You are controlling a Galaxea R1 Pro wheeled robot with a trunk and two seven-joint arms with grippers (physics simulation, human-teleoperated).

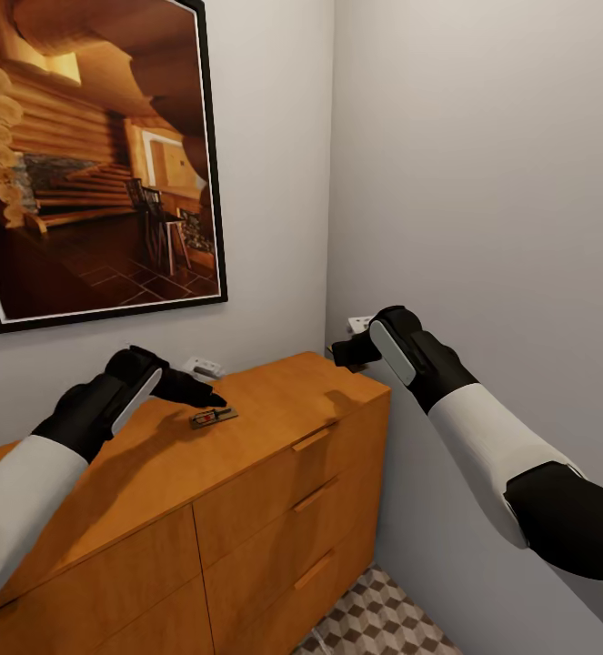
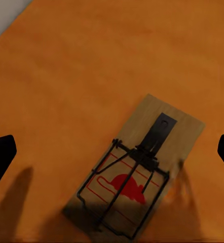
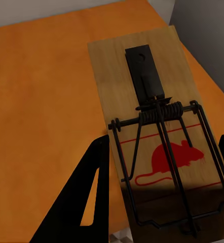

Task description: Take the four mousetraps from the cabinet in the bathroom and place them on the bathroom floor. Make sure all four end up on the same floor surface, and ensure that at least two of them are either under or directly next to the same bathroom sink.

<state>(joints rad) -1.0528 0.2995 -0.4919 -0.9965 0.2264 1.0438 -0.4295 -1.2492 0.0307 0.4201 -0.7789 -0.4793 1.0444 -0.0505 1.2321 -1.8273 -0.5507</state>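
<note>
Left gripper (image 1: 206, 398) open over trap (image 1: 214, 418) on cabinet (image 1: 274, 409); right (image 1: 342, 353) clutching another trap (image 3: 152, 131). Risk: knocking the flat trap aside.

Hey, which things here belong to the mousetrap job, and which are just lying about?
Job:
mousetrap on the cabinet
second mousetrap, in the right gripper
floor

Lying about:
framed picture

Our left gripper (image 1: 212, 398) hangs low, fingers (image 2: 0, 157) spread wide apart. Our right gripper (image 1: 337, 353) is raised, arm bent, fingers (image 3: 86, 192) pinching a mousetrap (image 3: 157, 131).
</note>
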